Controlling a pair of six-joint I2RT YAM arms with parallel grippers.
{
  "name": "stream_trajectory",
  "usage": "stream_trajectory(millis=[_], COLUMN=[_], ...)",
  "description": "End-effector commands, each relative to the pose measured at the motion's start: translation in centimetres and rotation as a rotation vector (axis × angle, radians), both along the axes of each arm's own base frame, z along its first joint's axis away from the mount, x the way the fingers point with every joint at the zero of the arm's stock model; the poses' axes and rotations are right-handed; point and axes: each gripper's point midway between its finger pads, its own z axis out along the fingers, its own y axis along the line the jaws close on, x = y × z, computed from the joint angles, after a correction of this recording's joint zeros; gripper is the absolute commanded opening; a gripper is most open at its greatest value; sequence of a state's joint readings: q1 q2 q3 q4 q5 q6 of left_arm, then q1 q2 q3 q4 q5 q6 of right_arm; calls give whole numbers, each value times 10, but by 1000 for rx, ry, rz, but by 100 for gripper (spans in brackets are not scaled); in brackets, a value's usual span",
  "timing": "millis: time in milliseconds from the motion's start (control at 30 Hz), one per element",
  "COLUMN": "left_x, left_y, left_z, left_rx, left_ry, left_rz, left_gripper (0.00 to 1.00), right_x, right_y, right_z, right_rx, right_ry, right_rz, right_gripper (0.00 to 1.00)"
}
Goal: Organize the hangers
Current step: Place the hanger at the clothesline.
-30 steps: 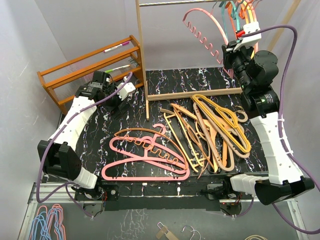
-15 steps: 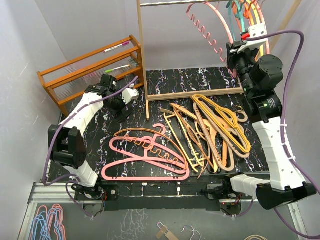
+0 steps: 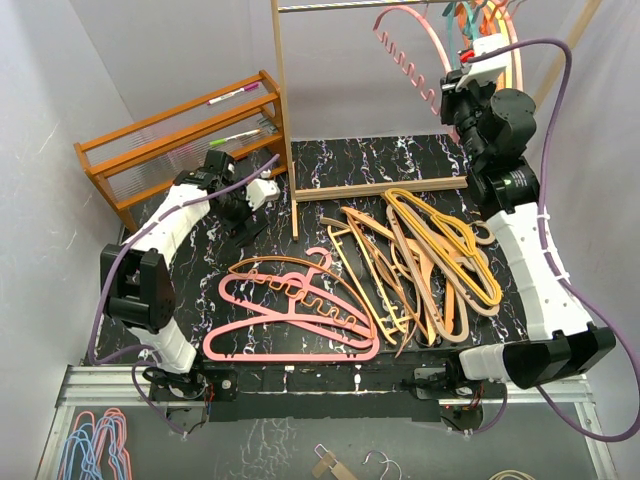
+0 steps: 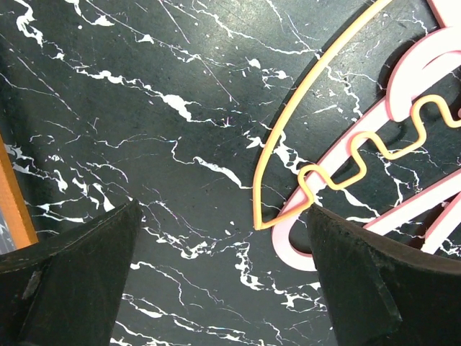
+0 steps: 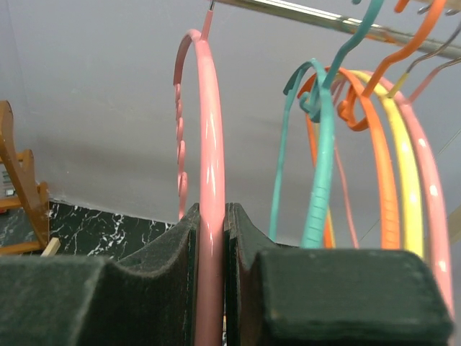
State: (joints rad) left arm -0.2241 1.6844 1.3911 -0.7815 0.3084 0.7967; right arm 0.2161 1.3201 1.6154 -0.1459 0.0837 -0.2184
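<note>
Pink plastic is filling the right claw [image 5: 212, 216]: its jaws are closing tight on the curved arm of a pink hanger [image 5: 209, 144], which it is holding high at the back right. The top of this hanger is reaching the metal rail [image 3: 340, 6], though I cannot tell whether the hook is sitting over it. Just to its right, a teal hanger [image 5: 320, 158], an orange hanger [image 5: 385, 187], a yellow hanger [image 5: 407, 173] and a second pink one [image 5: 432, 194] are hanging close together from the same rail.

The left claw [image 4: 223, 288] is standing wide open and gripping nothing, hovering over the black marbled bench [image 3: 350, 165] near the orange-brown wooden shelf [image 3: 180, 130]. Between its fingers [image 4: 72, 274], the pointed end of a thin orange hanger [image 4: 295, 94] is lying flat across broad pink hangers [image 3: 290, 352] at the front left. A tangled pile of tan and yellow hangers [image 3: 430, 260] is lying on the bench to the right of those.
</note>
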Motion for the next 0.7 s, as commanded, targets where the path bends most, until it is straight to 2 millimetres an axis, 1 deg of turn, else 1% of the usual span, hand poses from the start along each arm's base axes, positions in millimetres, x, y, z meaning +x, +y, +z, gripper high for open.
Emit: stream_trajectory(millis=[0, 33, 67, 100, 133, 167, 200, 233, 300, 400, 467, 533, 600, 667], left_x=[-1, -3, -5, -5, -7, -10, -13, -16, -18, -14, -10, -11, -15, -19], left_y=[-2, -3, -3, -4, -5, -9, -11, -15, -22, -35, -46, -57, -68, -75], left_z=[-8, -13, -16, -19, -23, -25, -29, -31, -36, -44, -48, -54, -60, -69], left_rx=[-5, -3, -2, -5, -11, -28, -38, -61, -90, -97, -86, -77, -75, -67], left_ry=[26, 51, 71, 84, 98, 111, 123, 135, 142, 103, 82, 103, 137, 151], left_rz=[-51, -62, -73, -80, -90, -115, -125, -141, -168, -196, -211, -228, -241, -248], left_gripper=[96, 95, 93, 91, 91, 90, 90, 90, 90, 90, 90, 89, 87, 86], right_x=[-12, -10, -9, -10, -12, -14, -19, -26, -40, -58, -66, -73, -78, -83], right_y=[0, 1, 2, 4, 6, 10, 15, 20, 30, 43, 46, 44, 41, 37], right_z=[46, 43, 39, 35, 32, 23, 16, 13, -1, -30, -51, -68, -81, -87], right_rx=[43, 47, 57, 69, 95, 117, 137, 163, 204, 247, 263, 273, 279, 290], right_ry=[-142, -129, -112, -98, -87, -69, -57, -52, -23, 41, 89, 131, 161, 172], right_rz=[11, 16, 22, 31, 47, 69, 100, 136, 208, 295, 311, 305, 288, 271], right_gripper=[8, 8, 16, 43, 75, 95, 98, 99, 99, 99, 99, 99, 99, 99])
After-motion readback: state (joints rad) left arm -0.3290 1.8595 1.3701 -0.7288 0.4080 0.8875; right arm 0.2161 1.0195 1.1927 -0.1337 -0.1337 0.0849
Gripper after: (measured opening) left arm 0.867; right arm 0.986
